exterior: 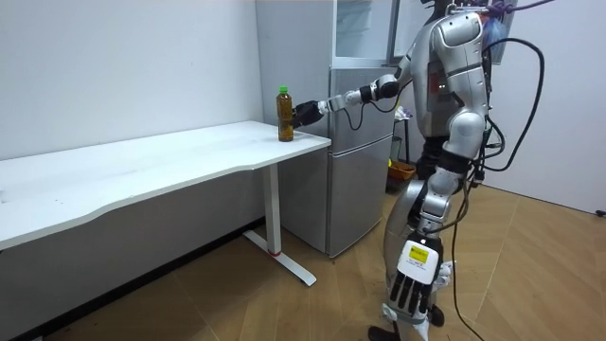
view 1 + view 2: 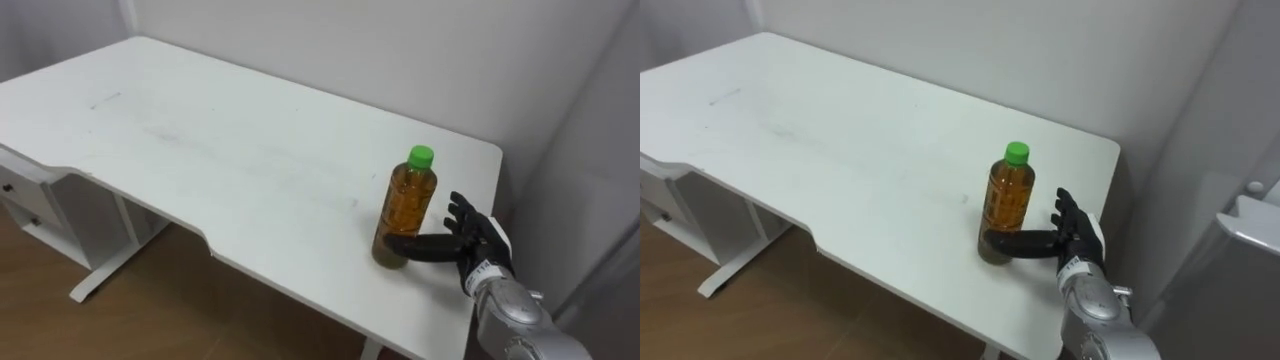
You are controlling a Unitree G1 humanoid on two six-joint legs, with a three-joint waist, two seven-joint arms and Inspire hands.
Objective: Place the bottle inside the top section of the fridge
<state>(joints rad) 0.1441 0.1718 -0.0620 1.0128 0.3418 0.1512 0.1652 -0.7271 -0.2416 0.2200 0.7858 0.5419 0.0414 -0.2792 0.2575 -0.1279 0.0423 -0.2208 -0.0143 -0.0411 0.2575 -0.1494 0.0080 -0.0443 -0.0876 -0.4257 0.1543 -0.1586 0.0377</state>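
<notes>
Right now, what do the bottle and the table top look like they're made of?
Bottle: probably clear plastic, glossy; amber liquid shows through, with a green cap. Table: smooth matte white top, perhaps laminated board; the look leaves that open.

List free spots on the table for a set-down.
Free: most of the table, from its left end up to the bottle, back edge to front edge. Also a strip between bottle and back edge. Crowded: right front corner, where the right hand is open beside the bottle.
</notes>
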